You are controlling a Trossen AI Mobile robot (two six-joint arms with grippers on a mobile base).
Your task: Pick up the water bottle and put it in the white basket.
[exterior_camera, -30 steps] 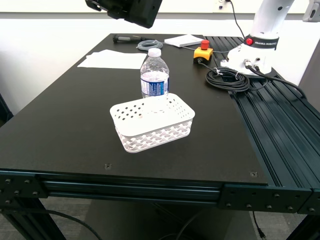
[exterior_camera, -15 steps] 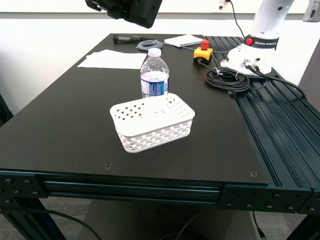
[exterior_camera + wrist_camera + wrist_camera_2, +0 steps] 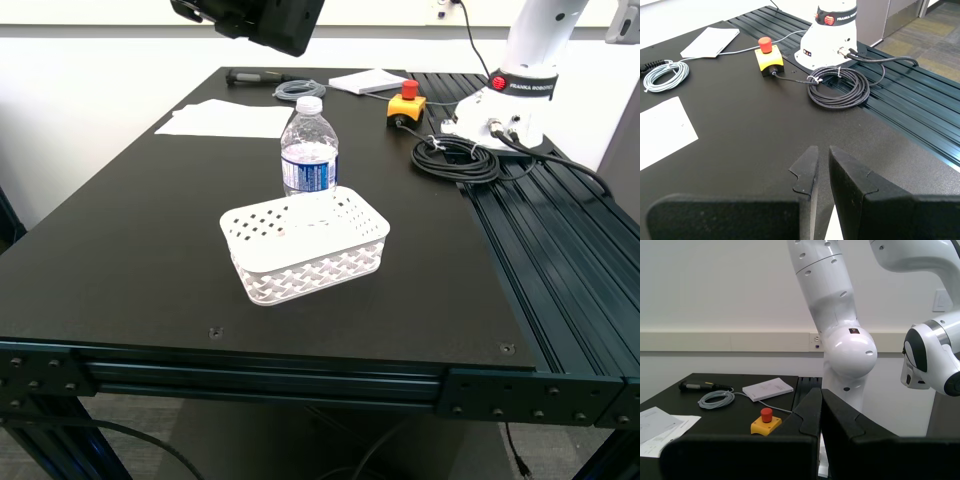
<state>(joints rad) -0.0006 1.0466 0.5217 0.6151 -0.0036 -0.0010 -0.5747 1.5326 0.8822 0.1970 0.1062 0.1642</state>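
Note:
The water bottle [image 3: 309,150] stands upright near the table's middle in the exterior view; it is clear and ribbed, with a white cap and a blue label. The white basket [image 3: 305,245] sits around it, open side up, lattice sides showing. Only a white sliver of the basket appears in the wrist views. My first gripper [image 3: 822,150] hovers over bare black tabletop, fingers nearly together with nothing between them. My second gripper [image 3: 820,390] is raised and level, fingers together and holding nothing. A black arm part [image 3: 255,20] hangs at the exterior view's top, well above the bottle.
A white robot's base [image 3: 505,105] stands at the exterior view's back right with a coiled black cable [image 3: 455,155] beside it. A yellow box with a red button [image 3: 405,105], a grey cable coil [image 3: 298,90], a booklet [image 3: 368,81] and paper sheets [image 3: 225,120] lie at the back.

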